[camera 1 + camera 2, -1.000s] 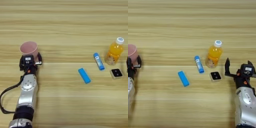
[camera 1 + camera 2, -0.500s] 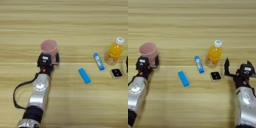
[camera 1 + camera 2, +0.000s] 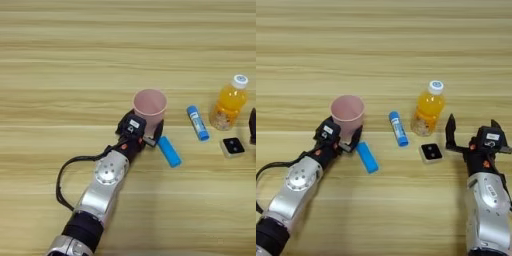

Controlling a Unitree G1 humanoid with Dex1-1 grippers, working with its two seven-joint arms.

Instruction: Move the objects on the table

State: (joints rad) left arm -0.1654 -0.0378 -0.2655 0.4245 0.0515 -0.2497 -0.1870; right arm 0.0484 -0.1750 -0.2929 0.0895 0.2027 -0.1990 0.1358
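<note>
My left gripper [image 3: 141, 124] is shut on the pink plastic cup [image 3: 149, 106], which stands upright near the table's middle. The blue flat bar [image 3: 169, 151] lies just right of that gripper, close to its right finger. Further right lie the blue tube [image 3: 197, 122], the orange-juice bottle [image 3: 228, 103] with its white cap, and the small beige square with a black centre [image 3: 431, 152]. My right gripper [image 3: 472, 132] rests open right of the square, fingers pointing away from me, nothing between them.
The light tan wooden table [image 3: 75, 60] fills both views. A black cable [image 3: 64, 175] loops beside my left forearm.
My left gripper has carried the pink cup from the far left to the right, up to the blue flat bar. The right arm and the other objects have stayed put.
</note>
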